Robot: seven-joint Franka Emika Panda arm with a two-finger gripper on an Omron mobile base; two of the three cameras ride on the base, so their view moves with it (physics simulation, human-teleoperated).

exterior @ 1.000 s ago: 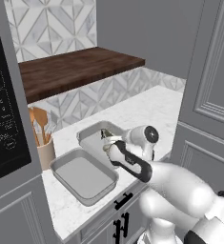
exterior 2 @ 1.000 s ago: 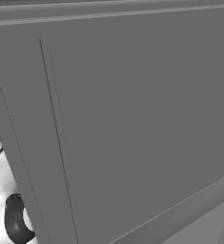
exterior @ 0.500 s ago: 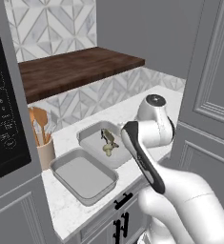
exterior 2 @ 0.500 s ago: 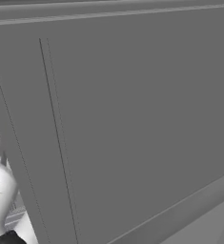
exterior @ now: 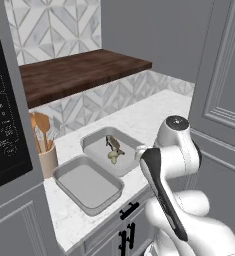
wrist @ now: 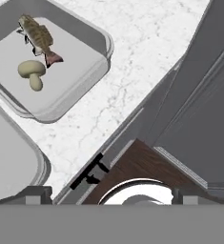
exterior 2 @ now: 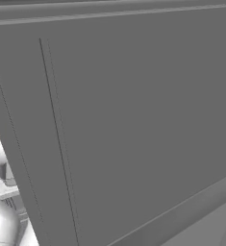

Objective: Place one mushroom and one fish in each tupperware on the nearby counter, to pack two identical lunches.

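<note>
Tupperware sits in a pair on the white marble counter (exterior: 154, 112): the far tub (exterior: 91, 143) holds one fish (exterior: 114, 144) and one mushroom (exterior: 113, 156) lying just beside each other, while the near tub (exterior: 69, 167), touching its neighbour's corner, is bare inside. Beside the near tub stands a beige holder of wooden utensils (exterior: 43, 147), and a dark wooden top (exterior: 79, 72) runs behind, higher up. From the hand view, the gripper (wrist: 111, 194) hangs past the counter's front edge with its jaws spread wide, gripping nothing, the cabinet's black handle (wrist: 89, 172) below it.
</note>
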